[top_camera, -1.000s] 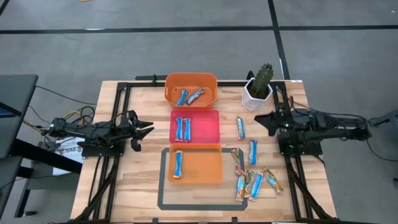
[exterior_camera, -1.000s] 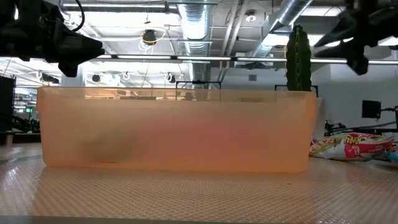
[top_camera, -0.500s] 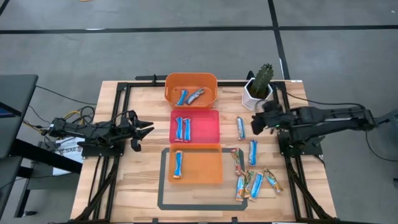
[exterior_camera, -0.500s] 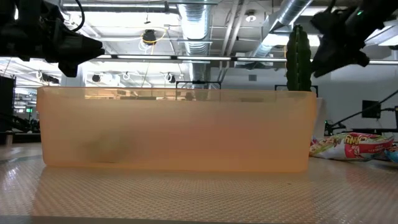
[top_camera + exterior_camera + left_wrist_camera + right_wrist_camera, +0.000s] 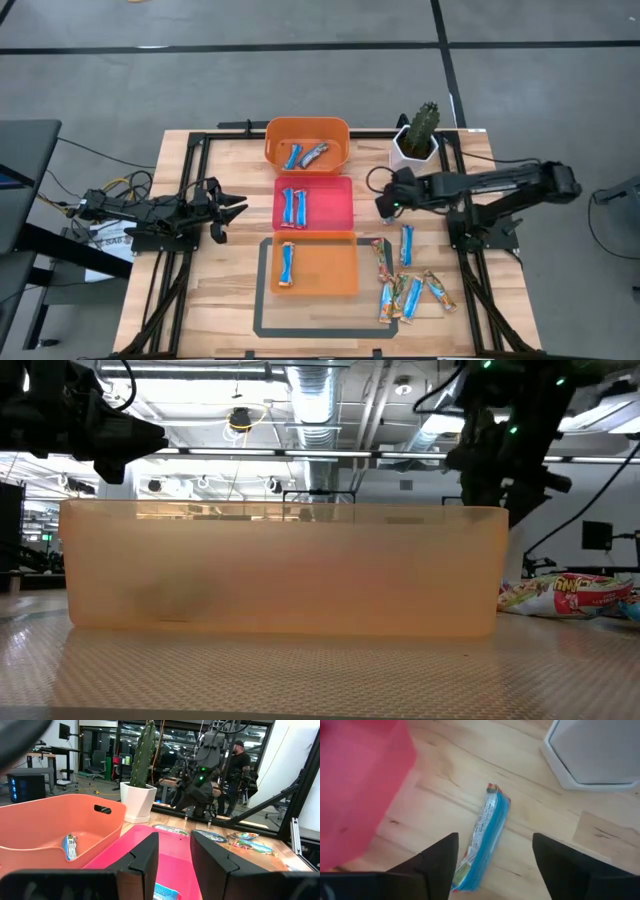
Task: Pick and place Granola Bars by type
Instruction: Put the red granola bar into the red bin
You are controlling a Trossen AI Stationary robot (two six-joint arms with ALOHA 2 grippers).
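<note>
1. Granola bars, sorted so far: two lie in the far orange tray (image 5: 306, 130), a blue-and-white one (image 5: 293, 156) and a darker one (image 5: 314, 154) side by side; two blue-and-white bars (image 5: 293, 207) lie in the pink-red tray (image 5: 342, 205); one blue-and-white bar (image 5: 286, 263) lies in the near orange tray (image 5: 335, 265).
2. Granola bars, unsorted: about six lie loose on the bench (image 5: 230, 270) right of the trays, blue-and-white and multicoloured mixed. By this count less than half the task looks done.
3. Bar in hand next: a blue-and-white bar (image 5: 483, 841) lying flat on the wood between the pink-red tray and the white cactus pot (image 5: 412, 152).
4. Right gripper (image 5: 387, 203): directly above that bar, fingers spread wide to either side of it, nothing grasped yet.
5. Left gripper (image 5: 232, 207): parked at the bench's left edge, well apart from the bars; fingers partly apart in its wrist view, empty.
</note>
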